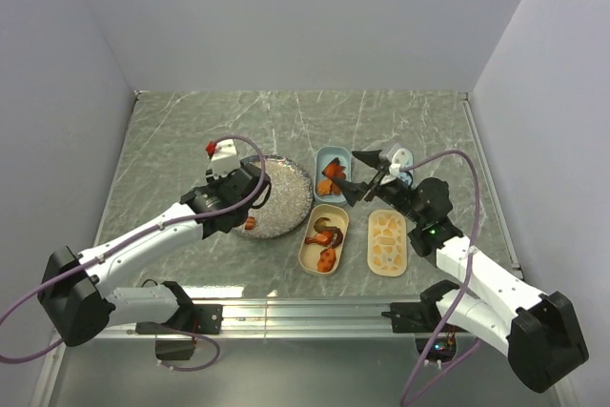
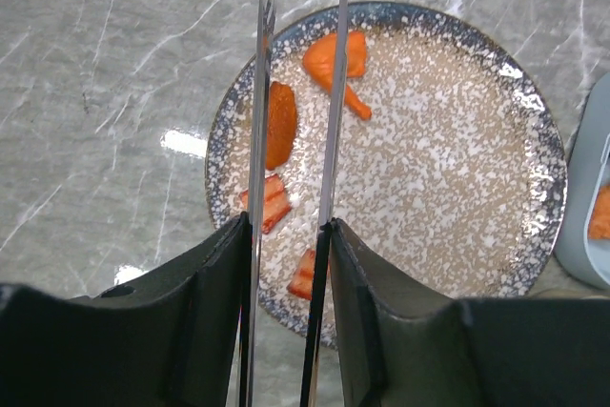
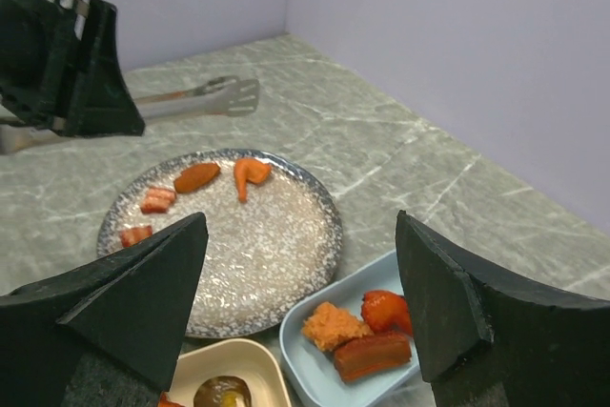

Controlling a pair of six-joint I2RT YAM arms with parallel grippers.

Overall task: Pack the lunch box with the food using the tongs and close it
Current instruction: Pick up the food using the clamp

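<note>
My left gripper (image 2: 291, 226) is shut on the metal tongs (image 2: 334, 92), whose two blades stand slightly apart above the speckled plate (image 2: 448, 169). Nothing is between the blades. On the plate lie food pieces: an orange oval (image 2: 279, 124), an orange chunk (image 2: 335, 62) and two red strips (image 2: 272, 202). My right gripper (image 1: 355, 175) hovers open and empty over the right edge of the blue tub (image 1: 324, 154). The blue tub (image 3: 315, 374) holds three food pieces (image 3: 372, 355). The beige tub (image 1: 307, 245) holds brown and orange food (image 1: 324, 235).
A third beige oval piece (image 1: 387, 242) with pale shapes lies right of the beige tub. In the right wrist view the left gripper (image 3: 67, 64) and the tongs (image 3: 200, 97) hang above the far side of the plate (image 3: 257, 245). Walls enclose the table on three sides.
</note>
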